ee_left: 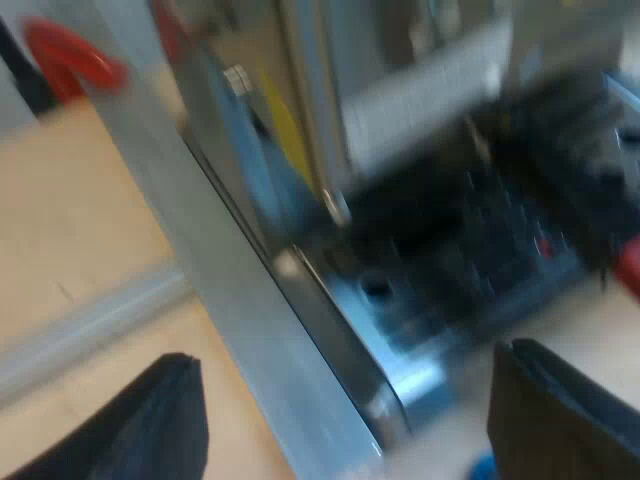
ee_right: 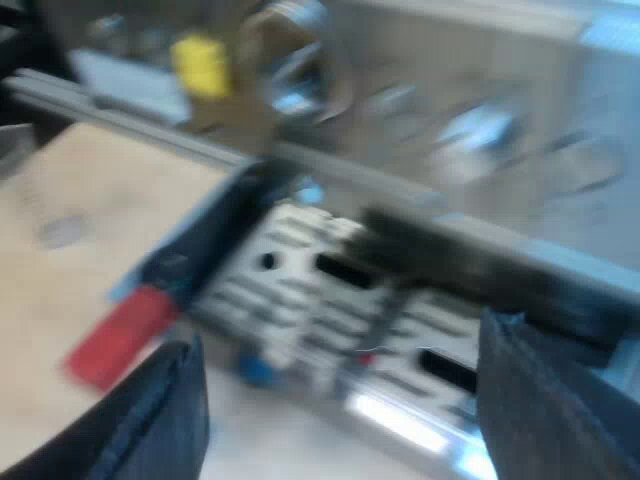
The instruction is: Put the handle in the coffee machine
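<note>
The espresso machine's metal corner [ee_left: 250,330] and its dark drip grille [ee_left: 480,250] are close in front of my left gripper [ee_left: 350,440], which is open with nothing between its fingers. A small bit of red [ee_left: 628,268] shows beside the grille. In the right wrist view, the holder's dark handle [ee_right: 205,245] with its red end [ee_right: 120,335] lies along the edge of the slotted drip tray [ee_right: 330,300]. My right gripper [ee_right: 340,430] hangs open just short of the tray, apart from the handle. The machine's shiny front [ee_right: 450,130] rises behind the tray.
A small blue thing [ee_right: 255,368] sits at the tray's near edge. A yellow item [ee_right: 205,62] and a round metal part [ee_right: 295,60] are further back. A red round object [ee_left: 65,60] sits by the metal post at the machine's side.
</note>
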Controlling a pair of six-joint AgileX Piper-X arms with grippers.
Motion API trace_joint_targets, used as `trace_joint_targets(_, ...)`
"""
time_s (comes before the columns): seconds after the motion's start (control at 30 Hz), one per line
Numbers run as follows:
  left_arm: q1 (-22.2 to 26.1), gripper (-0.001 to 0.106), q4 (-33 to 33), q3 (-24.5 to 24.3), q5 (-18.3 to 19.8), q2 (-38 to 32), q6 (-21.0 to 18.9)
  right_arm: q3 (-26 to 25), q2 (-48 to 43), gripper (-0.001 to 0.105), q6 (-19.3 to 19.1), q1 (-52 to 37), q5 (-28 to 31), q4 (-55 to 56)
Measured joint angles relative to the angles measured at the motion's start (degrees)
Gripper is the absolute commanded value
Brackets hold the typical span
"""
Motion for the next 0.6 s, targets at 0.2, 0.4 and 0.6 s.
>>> trace_joint_targets(0.2,0.04,0.062,-0.34,-7.81,0.00,-0.19,0.00,-8.22,-0.09,0.060,-2.79,-13.23,-2.05,9.70)
trace_joint_targets(0.4,0.04,0.062,-1.27,-10.35,0.00,-0.34,1.37,-10.30,-0.25,0.060,-4.23,-25.58,-2.82,12.70)
trace_joint_targets(0.6,0.04,0.062,-1.14,-10.34,-0.31,-0.70,0.22,-10.30,-1.64,0.060,-4.33,-36.91,-2.92,15.50)
